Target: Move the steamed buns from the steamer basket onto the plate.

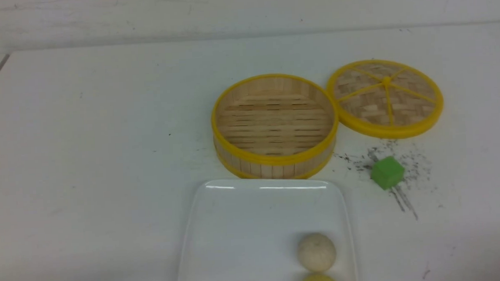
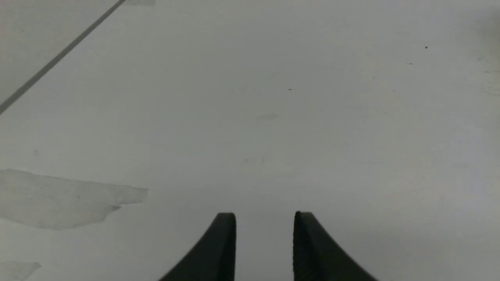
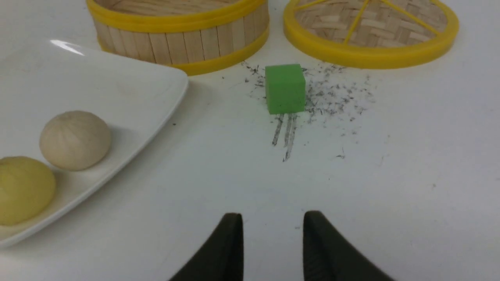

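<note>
Nearest me, both grippers, left and right, hang with fingers apart and hold nothing. Just beyond, the steamed buns sit on the plate, near-right; they look light and soft, so I'd pinch across the middle gently. Farther off, the steamer basket is empty.
</note>
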`<state>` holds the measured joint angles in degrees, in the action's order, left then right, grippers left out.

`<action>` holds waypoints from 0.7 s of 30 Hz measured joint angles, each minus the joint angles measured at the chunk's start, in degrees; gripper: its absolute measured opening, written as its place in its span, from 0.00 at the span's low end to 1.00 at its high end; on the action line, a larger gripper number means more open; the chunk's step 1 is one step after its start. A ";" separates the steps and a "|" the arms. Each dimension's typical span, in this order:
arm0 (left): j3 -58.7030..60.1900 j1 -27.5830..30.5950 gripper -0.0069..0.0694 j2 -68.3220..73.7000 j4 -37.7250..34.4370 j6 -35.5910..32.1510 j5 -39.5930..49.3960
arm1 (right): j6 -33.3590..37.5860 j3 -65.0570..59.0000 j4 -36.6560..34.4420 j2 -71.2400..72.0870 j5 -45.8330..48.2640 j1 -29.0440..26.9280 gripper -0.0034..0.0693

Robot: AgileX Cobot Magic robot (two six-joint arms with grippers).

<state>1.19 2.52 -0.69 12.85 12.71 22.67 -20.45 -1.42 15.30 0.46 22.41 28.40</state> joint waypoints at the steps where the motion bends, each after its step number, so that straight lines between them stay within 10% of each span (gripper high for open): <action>1: 0.00 0.00 0.41 0.00 0.05 0.00 0.00 | 0.00 0.05 -0.05 0.13 0.18 -0.13 0.38; 21: 0.00 0.00 0.41 0.00 0.31 0.00 0.00 | 0.00 0.05 -1.06 0.22 0.29 -13.14 0.38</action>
<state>1.19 2.52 -0.69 13.15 12.71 22.67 -20.45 -1.36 14.24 0.68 22.70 15.27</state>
